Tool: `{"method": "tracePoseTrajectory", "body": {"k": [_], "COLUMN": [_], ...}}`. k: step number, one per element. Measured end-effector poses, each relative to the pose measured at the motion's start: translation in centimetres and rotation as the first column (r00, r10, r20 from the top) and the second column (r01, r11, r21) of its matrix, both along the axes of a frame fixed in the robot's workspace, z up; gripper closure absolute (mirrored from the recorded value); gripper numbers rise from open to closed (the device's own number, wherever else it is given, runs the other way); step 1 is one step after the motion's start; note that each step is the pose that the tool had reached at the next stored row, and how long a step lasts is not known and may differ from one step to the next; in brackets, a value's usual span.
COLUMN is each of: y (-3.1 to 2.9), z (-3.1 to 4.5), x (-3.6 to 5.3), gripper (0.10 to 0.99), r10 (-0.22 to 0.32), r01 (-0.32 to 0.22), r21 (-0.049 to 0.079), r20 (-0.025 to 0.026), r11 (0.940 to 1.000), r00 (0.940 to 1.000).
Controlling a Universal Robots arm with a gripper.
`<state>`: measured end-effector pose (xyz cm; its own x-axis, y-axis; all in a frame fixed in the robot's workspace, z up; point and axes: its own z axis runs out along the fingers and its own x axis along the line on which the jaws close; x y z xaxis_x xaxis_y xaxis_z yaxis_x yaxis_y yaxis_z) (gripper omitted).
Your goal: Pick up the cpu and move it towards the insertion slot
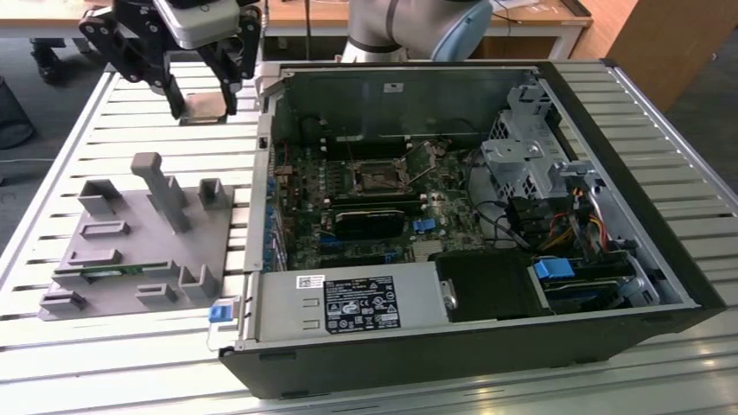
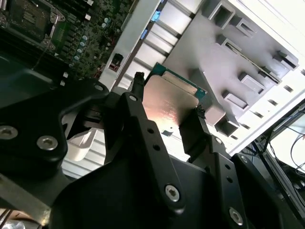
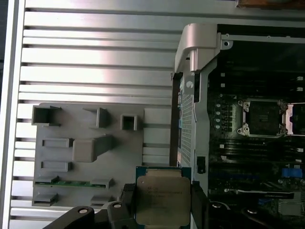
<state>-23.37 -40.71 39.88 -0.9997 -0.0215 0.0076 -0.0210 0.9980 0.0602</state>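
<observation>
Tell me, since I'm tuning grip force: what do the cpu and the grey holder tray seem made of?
The cpu, held in the gripper, looks like brushed metal on a green board: it glints. The grey holder tray looks like matte plastic, probably printed.

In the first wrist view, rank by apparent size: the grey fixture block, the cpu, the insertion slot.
1. Grey fixture block.
2. cpu, though it is nearest the camera, so enlarged.
3. insertion slot.
</observation>
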Motion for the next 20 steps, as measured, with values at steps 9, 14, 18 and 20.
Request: {"method": "tracePoseTrajectory", "body": {"k": [9,14,18,20], "y": [0.42,0.57,0.75,0.84], "z": [-0.01,-0.03,-0.04,-0.04], "x": [2.74,4.38,5.69,6.32], "gripper": [0.541,0.541,0.541,0.541], "r10": [0.0,0.0,0.0,0.0], "r01": [0.0,0.0,0.0,0.0], "r21": [0.0,0.0,0.0,0.0], "r20": [-0.0001,-0.0001,-0.0001,-0.0001], "r11": [1.0,1.0,1.0,1.0], "r00": [1.0,1.0,1.0,1.0]}}
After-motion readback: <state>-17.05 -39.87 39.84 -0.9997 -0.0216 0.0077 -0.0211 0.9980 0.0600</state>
